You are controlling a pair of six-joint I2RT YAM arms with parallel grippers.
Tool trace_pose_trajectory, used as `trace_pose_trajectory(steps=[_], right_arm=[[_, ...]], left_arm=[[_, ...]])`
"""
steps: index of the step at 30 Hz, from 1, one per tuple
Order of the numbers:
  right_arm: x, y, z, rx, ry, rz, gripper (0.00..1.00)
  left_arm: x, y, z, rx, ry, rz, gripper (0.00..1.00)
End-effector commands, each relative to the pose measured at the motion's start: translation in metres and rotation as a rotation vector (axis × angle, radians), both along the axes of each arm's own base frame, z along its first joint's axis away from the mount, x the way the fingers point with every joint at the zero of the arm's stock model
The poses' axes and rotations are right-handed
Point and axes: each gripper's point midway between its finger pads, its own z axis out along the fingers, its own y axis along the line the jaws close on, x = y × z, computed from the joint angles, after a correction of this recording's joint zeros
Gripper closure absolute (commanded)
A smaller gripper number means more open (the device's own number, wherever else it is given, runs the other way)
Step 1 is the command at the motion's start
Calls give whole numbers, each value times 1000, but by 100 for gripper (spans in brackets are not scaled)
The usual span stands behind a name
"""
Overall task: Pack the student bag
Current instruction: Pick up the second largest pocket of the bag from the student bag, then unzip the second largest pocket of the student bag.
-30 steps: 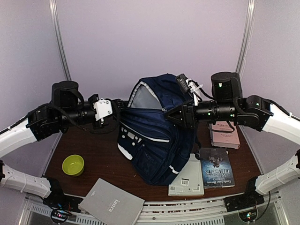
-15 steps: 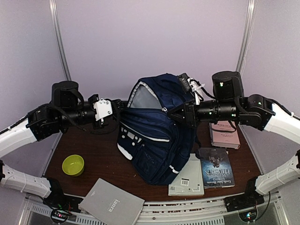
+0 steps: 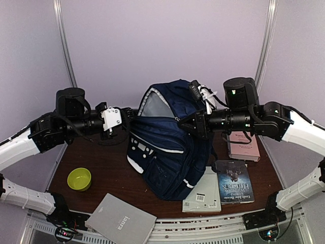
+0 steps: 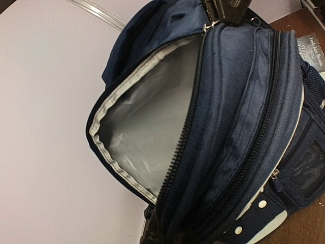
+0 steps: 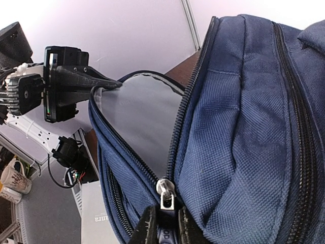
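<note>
Student bag [image 3: 167, 152]: upright at the middle of the table [image 3: 101, 170], propped between the two arms, top toward the far wall.
Fabric: navy with thin white stripes, pale patches low on the front, several rows of dark zip running side by side.
Main compartment: gaping wide on the bag's left side, pale grey lining [image 4: 142, 132] showing, zip teeth curving round the opening.
Left gripper [image 5: 108, 84]: clamped on the rim of the opening at its far left point, fingertips pinching the dark edge.
Left arm [image 3: 76, 124]: reaching in from the left, elbow raised, forearm and wrist about level, pointing straight at the bag.
Right gripper [image 5: 165, 231]: fingers drawn close just below the zip slider [image 5: 166, 195], its blue pull tab caught between them — a grip on the zip pull at the end of the open zip.
Right arm [image 3: 249, 119]: coming in from the right, elbow high, forearm about level, crossing in front of the bag's upper half.
Both grippers: facing each other across the opening — mouth held spread between them.
Right of the bag: white booklet [image 3: 203, 195] with a barcode, one corner tucked under the bag; dark-covered book [image 3: 234, 182] just beside it; pale pink book [image 3: 244, 147] farther back, partly hidden by the right arm.
Left of the bag: green bowl [image 3: 79, 179], apart from it.
Near edge: flat grey case [image 3: 121, 219] marked "hama", overhanging the table front.
</note>
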Motion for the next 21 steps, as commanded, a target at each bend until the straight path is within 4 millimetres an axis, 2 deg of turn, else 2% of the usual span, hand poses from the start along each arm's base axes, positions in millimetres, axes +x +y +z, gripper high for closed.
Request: trace_pose_trajectory(steps=[1, 8, 12, 17, 21], right_arm=[[6, -10, 4, -6, -25, -55, 90], [-7, -26, -6, -32, -23, -20, 96], [-17, -34, -28, -77, 14, 33, 96], [-24, -45, -51, -129, 35, 53, 98], [-27, -58, -80, -185, 64, 33, 100]], left_arm=[[-10, -7, 25, -80, -43, -60, 100], [-6, -3, 28, -83, -58, -29, 100], [3, 6, 33, -89, -81, 36, 100], [5, 9, 36, -95, -85, 49, 100], [15, 19, 47, -127, -99, 122, 100]])
